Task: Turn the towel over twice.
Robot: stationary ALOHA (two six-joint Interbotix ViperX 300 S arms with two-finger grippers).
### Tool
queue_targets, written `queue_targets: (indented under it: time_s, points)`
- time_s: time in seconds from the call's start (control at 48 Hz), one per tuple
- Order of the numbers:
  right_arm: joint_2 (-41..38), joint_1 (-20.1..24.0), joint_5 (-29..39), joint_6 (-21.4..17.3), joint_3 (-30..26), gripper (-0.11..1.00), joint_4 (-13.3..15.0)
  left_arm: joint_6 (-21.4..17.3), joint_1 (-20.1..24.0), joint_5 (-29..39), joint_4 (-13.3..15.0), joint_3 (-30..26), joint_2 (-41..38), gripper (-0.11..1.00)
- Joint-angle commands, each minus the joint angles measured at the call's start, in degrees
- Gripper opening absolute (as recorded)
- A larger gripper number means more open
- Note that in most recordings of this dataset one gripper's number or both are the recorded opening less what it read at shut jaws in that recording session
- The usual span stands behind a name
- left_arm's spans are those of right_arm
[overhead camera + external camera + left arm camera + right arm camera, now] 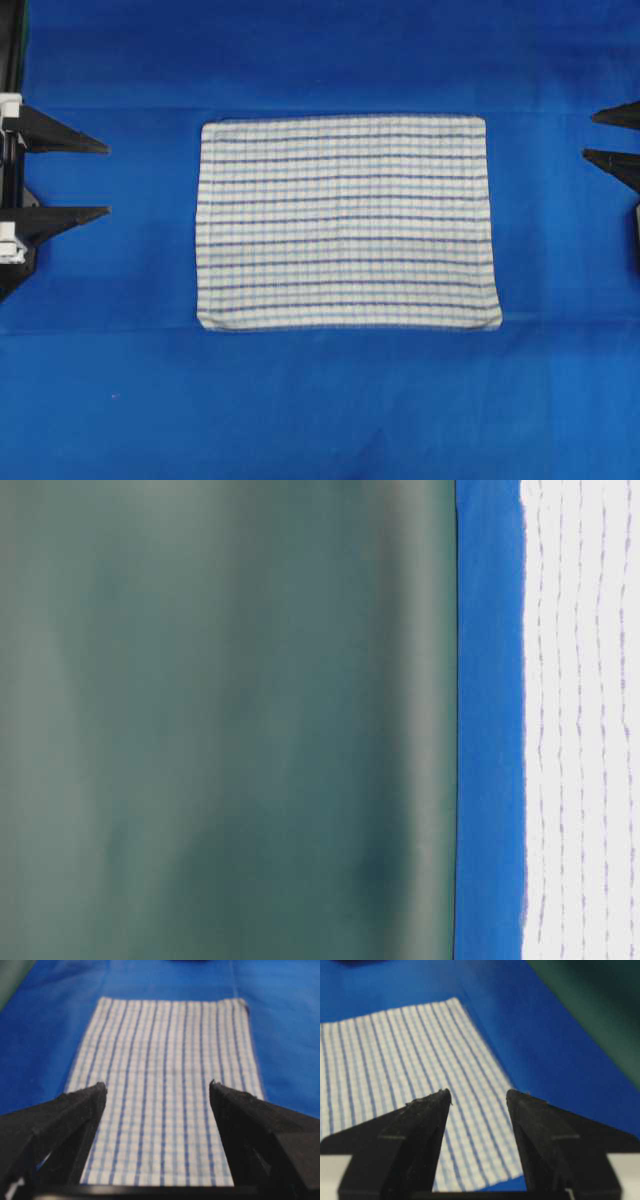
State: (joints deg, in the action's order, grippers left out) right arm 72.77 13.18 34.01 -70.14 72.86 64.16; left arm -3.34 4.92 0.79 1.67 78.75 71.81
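Lying flat, rectangular woven towel [347, 222], checked with blue stripes.

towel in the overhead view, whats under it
The towel lies flat on the blue cloth, which shows all around it. Whatever is directly beneath is covered.

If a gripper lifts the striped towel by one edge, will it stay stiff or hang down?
The towel lies quite flat on the blue cloth and looks like thin woven fabric, so it would probably hang limp and fold. It seems light for its area. Pushed sideways, it would likely wrinkle or drag the blue cloth rather than slide cleanly.
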Motion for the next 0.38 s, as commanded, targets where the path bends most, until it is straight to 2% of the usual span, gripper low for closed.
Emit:
queue_targets:
  time_s: [0.0, 0.354]
  points:
    - [1.3, -0.2, -0.2, -0.7, 0.6, 0.57, 0.4, 0.2, 0.4, -0.3, 0.0, 0.6, 1.1, 0.79]
    - [2.1, -0.2, -1.3, -1.3, 2.4, 0.51, 0.4, 0.5, 0.4, -0.9, 0.0, 2.2, 2.8, 0.79]
